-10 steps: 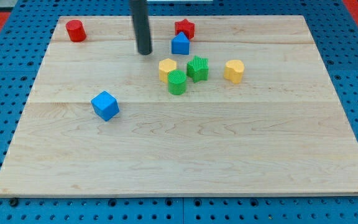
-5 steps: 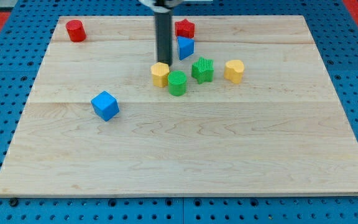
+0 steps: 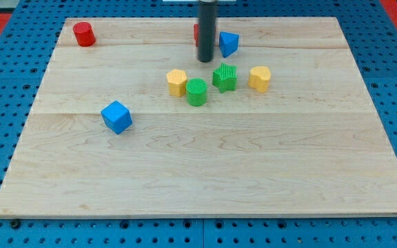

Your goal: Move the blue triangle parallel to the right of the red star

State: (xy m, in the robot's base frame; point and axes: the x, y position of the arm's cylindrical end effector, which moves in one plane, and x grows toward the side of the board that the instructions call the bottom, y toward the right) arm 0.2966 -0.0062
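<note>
On the wooden board (image 3: 205, 172), a blue cube (image 3: 116, 116) lies nearest, toward the view's bottom-left of my tip (image 3: 205, 60). Below the tip sit a green cylinder (image 3: 196, 91), yellow block (image 3: 176, 82), green star (image 3: 224, 76) and second yellow block (image 3: 259, 78). The bare rod grasps nothing. The blue triangle (image 3: 228, 44) rests just right of the tip; the red star (image 3: 196, 32) is mostly hidden behind the rod. A red cylinder (image 3: 83, 34) stands far left.

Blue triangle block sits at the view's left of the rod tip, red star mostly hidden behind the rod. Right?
No. The camera view shows the blue triangle block at the view's right of my tip; the red star is indeed mostly hidden behind the rod.
</note>
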